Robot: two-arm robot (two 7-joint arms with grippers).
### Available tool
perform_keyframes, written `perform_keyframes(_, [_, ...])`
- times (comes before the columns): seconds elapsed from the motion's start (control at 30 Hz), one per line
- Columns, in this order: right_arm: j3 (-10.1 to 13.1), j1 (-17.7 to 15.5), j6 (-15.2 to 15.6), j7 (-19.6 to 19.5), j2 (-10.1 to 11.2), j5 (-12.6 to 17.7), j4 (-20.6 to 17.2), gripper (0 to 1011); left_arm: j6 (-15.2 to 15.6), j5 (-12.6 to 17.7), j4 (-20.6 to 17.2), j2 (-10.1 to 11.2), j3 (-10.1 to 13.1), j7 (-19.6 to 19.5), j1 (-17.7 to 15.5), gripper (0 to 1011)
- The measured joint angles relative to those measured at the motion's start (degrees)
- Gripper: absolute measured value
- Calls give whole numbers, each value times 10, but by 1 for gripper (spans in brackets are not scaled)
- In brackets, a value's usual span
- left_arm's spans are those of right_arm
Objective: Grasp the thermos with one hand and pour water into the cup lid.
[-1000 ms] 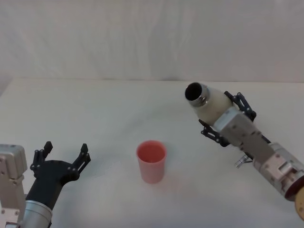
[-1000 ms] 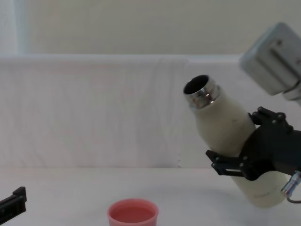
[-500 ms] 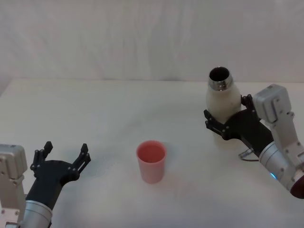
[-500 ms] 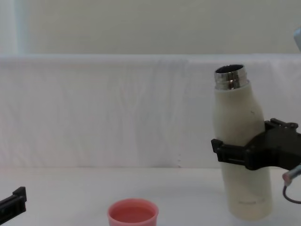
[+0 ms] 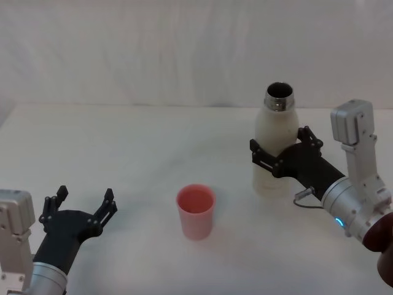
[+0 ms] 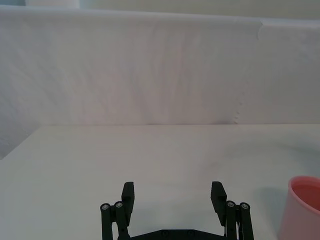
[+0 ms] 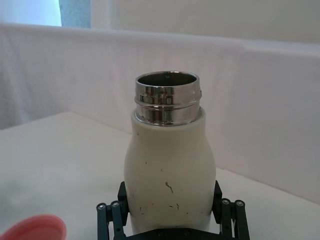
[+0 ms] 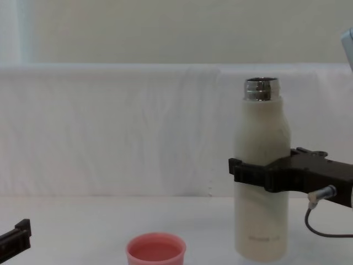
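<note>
Thermos is held upright just above the table, toward its right side and nearer the far edge than the cup lid. Its long axis is vertical, steel neck open on top; base is a little above the surface. Right gripper is clamped around its mid-body, one jaw each side, arm coming in from the right edge.

Cup lid sits w/ mouth up near the table's middle, toward the near edge, well apart from the thermos. So the cup lies to the gripper's left and nearer the robot. Any pour means carrying the bottle that way and tipping the neck toward the cup; right arm is nearer.

Left gripper rests by the near left corner, jaws spread, nothing between them.
</note>
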Motion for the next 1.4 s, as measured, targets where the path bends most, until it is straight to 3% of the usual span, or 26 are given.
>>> perform_keyframes(0.57, [-21, 38, 36, -7, -8, 45, 47, 959, 0, 0, 0, 0, 0, 0, 0, 1001])
perform_keyframes(1.4, [-51, 62, 31, -29, 5, 74, 80, 959, 0, 0, 0, 0, 0, 0, 0, 1001])
